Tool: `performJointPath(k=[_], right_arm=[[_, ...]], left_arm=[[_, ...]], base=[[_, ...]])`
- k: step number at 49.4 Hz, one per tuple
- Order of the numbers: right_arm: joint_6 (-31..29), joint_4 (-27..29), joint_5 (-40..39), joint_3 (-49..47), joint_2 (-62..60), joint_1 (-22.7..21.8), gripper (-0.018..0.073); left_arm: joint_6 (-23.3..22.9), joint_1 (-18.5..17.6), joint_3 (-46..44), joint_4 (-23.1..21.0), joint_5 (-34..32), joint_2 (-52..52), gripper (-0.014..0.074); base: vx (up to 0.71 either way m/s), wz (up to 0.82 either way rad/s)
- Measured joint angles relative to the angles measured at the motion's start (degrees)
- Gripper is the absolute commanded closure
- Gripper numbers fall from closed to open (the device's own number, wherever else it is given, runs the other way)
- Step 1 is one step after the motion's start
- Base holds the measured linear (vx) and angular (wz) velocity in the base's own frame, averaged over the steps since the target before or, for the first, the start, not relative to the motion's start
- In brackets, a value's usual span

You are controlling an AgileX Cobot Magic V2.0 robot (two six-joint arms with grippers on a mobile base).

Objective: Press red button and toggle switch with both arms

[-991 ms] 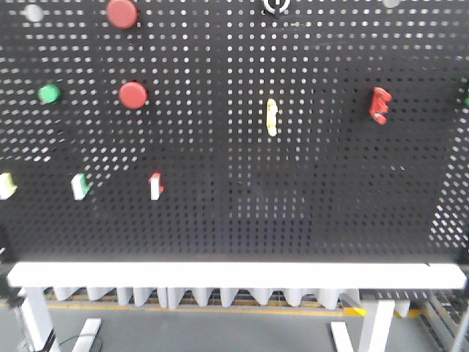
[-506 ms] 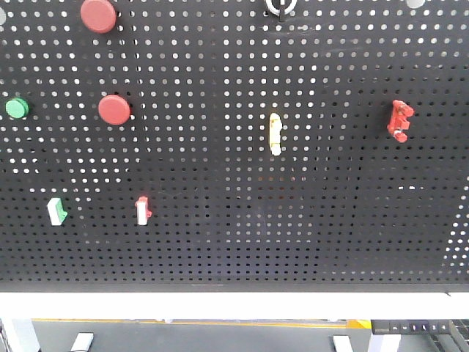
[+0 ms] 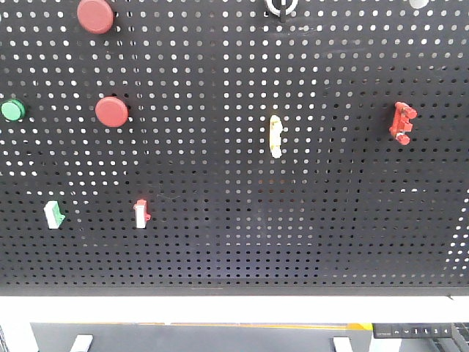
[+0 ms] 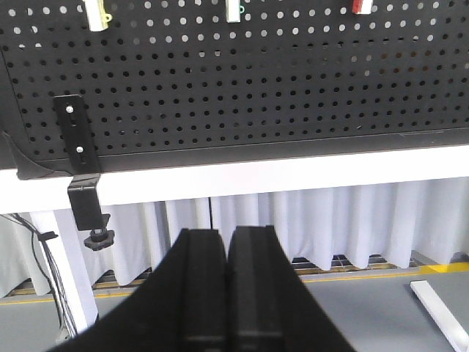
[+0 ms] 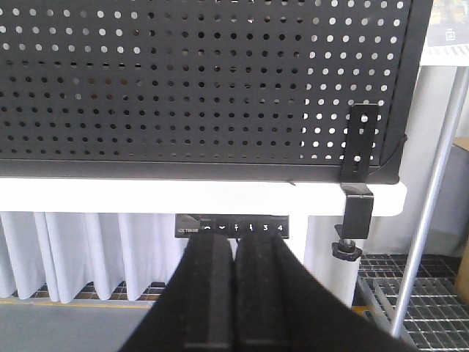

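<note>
two grippers closed below the button board

two red buttons sit on the black pegboard (image 3: 293,220) in the front view: an upper red button (image 3: 96,15) near the top edge and a lower red button (image 3: 111,111) beneath it, with a green button (image 3: 12,110) off to the left at the same height. further down is a row of small switches: a green-and-white switch (image 3: 53,214) and, near it on the right, a red-and-white switch (image 3: 141,213). a pale yellow switch (image 3: 275,136) stands upright near the middle of the board, a red bracket-like part (image 3: 402,122) sits out to the right, and a black knob (image 3: 279,6) is cut off by the top edge. which of these is the toggle switch i cannot tell.

the left gripper (image 4: 227,238) points toward the white table edge (image 4: 293,176) under the board, its two black fingers pressed flat against each other, well below the switches. the right gripper (image 5: 234,246) is likewise closed finger to finger, aimed at a small control panel (image 5: 233,227) under the table's right end, near a black clamp (image 5: 359,183).
</note>
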Motion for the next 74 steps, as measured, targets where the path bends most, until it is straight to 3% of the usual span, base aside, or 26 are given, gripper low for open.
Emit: performJointPath(k=[14, 20, 29, 32, 41, 47, 54, 67, 74], right_arm=[[0.0, 0.0, -0.3, 0.0, 0.0, 0.0, 0.0562], [0.0, 0.0, -3.0, 0.0, 0.0, 0.0, 0.0562], [1.3, 0.0, -13.7, -0.6, 0.0, 0.0, 0.0562], [2.2, 0.0, -13.7, -3.4, 0.0, 0.0, 0.0562], [2.6, 0.0, -7.9, -22.3, 4.1, 0.0, 0.0562], [2.6, -0.1, -4.5, -35.6, 12.4, 0.0, 0.0562], [2.6, -0.9, -4.2, -42.9, 22.2, 0.0, 0.0562], [2.7, -1.3, -4.4, -44.3, 34.6, 0.0, 0.0562], [2.7, -1.3, -6.0, -44.3, 36.4, 0.0, 0.0562]], left_arm=[[0.0, 0.0, 0.0, 0.0, -1.2, 0.0, 0.0595], [0.0, 0.0, 0.0, 0.0, -6.1, 0.0, 0.0595], [0.0, 0.0, 0.0, 0.0, -16.2, 0.0, 0.0595], [0.0, 0.0, -1.0, 0.0, -16.3, 0.0, 0.0595], [0.3, 0.0, -16.6, 0.3, -11.8, 2.2, 0.0595], [2.3, 0.0, -32.9, 2.9, -11.3, 10.8, 0.0595], [3.1, 0.0, -44.5, 4.3, -11.1, 21.8, 0.0595], [3.1, 0.0, -47.5, 4.5, -9.4, 36.8, 0.0595], [0.2, -1.1, -48.1, 4.5, -14.6, 42.7, 0.0595]], base=[[0.00, 0.00], [0.00, 0.00], [0.00, 0.00], [0.00, 0.00], [0.00, 0.00], [0.00, 0.00], [0.00, 0.00], [0.00, 0.00], [0.00, 0.00]])
